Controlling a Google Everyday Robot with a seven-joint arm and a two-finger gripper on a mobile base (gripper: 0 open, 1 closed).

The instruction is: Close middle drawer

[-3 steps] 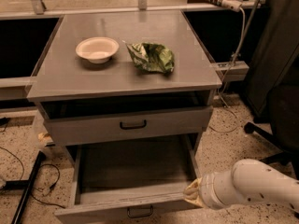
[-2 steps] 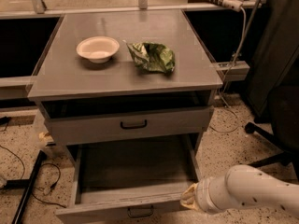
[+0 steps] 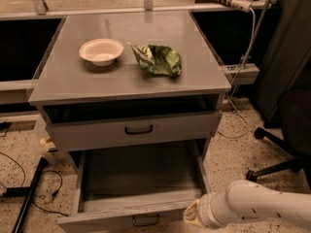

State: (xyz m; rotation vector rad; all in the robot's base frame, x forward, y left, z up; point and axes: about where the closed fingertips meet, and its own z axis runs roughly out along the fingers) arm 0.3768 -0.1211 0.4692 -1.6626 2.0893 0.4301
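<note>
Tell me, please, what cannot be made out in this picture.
Camera view, three things:
middle drawer: front partly cut off by the bottom edge.
gripper at that drawer's right front corner: its contact with the drawer, hidden by its own body.
recess under the tabletop: too dark.

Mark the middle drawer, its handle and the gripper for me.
middle drawer (image 3: 102, 224): camera view, grey front panel, left of handle.
handle (image 3: 146, 221): camera view, middle of the dark bar.
gripper (image 3: 191, 212): camera view, its tip at the drawer's front right corner.
</note>
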